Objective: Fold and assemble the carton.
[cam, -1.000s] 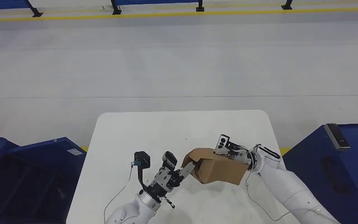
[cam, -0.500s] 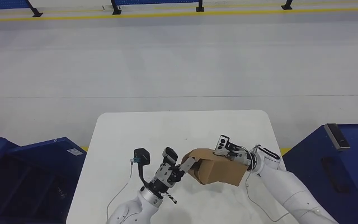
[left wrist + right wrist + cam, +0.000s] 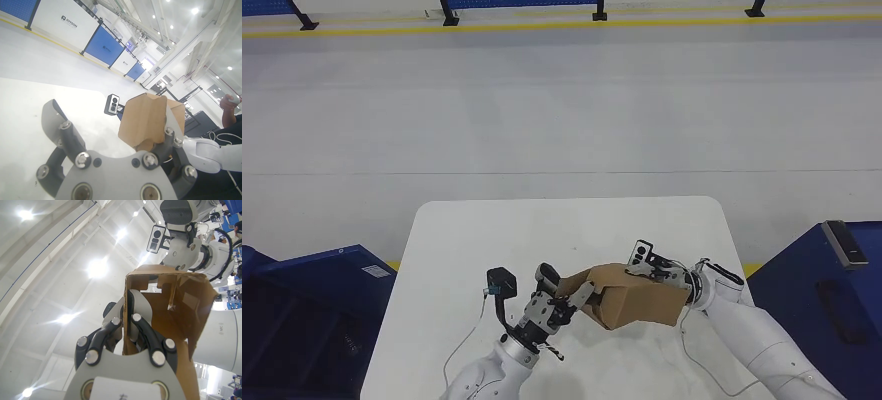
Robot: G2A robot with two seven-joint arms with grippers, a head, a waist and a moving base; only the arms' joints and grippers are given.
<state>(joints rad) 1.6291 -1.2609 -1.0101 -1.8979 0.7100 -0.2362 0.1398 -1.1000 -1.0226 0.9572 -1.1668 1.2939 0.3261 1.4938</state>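
Observation:
The brown carton [image 3: 634, 297] is held above the white table [image 3: 492, 250], near its front right, lying on its side. My right gripper [image 3: 654, 270] is at the carton's far top edge. In the right wrist view it [image 3: 127, 308] is shut on one wall of the carton [image 3: 170, 321], whose open inside faces the camera. My left gripper [image 3: 572, 295] is open at the carton's left end. In the left wrist view one finger [image 3: 170, 121] lies against the carton's end flap [image 3: 143, 119] and the other finger [image 3: 54, 113] stands free over the table.
Blue bins stand on the floor at the table's left [image 3: 312, 300] and right [image 3: 832, 290]. The table's back and left parts are bare white surface. A white cable [image 3: 457, 350] hangs by the left arm.
My left gripper has moved right, closing in on the carton's left end, with one finger now on the end flap. The right gripper and carton have stayed nearly still.

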